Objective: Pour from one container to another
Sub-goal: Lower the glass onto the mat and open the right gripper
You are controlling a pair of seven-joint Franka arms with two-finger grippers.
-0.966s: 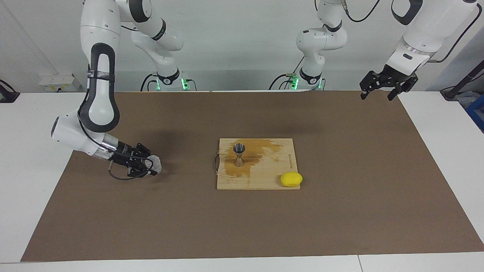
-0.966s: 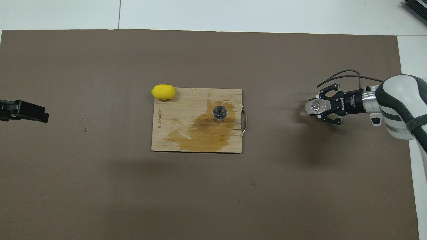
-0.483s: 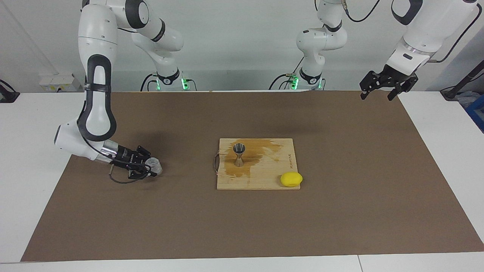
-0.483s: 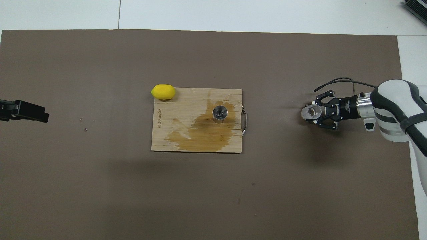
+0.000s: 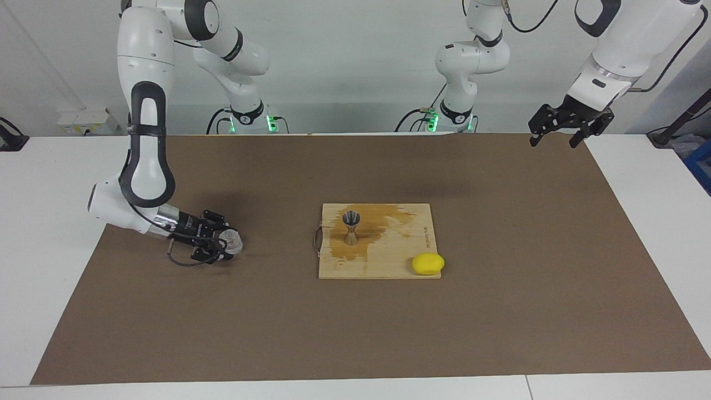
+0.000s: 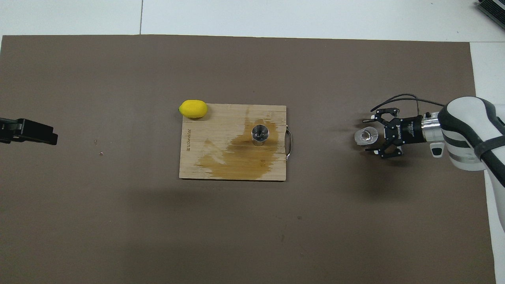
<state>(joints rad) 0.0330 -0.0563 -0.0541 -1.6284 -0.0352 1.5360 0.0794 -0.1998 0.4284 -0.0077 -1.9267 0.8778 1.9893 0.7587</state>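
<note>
The small clear glass cup (image 5: 234, 241) (image 6: 365, 136) stands upright on the brown mat, toward the right arm's end of the table. My right gripper (image 5: 228, 243) (image 6: 370, 135) slants down low at the cup, open, with one finger on each side of it and a gap showing. The metal hourglass jigger (image 5: 351, 226) (image 6: 260, 134) stands upright on the wooden cutting board (image 5: 389, 264) (image 6: 225, 118), in a brown wet stain. My left gripper (image 5: 558, 133) (image 6: 53, 138) hangs open and empty, raised over the middle of the mat's edge at the left arm's end, where the arm waits.
A yellow lemon (image 5: 427, 264) (image 6: 193, 109) rests at the board's corner farthest from the robots, toward the left arm's end. The board's metal handle (image 6: 289, 142) faces the cup. The brown mat (image 5: 355, 333) covers most of the table.
My right gripper lowered the glass cup onto the mat and opened, letting go of it. The left arm has not moved.
</note>
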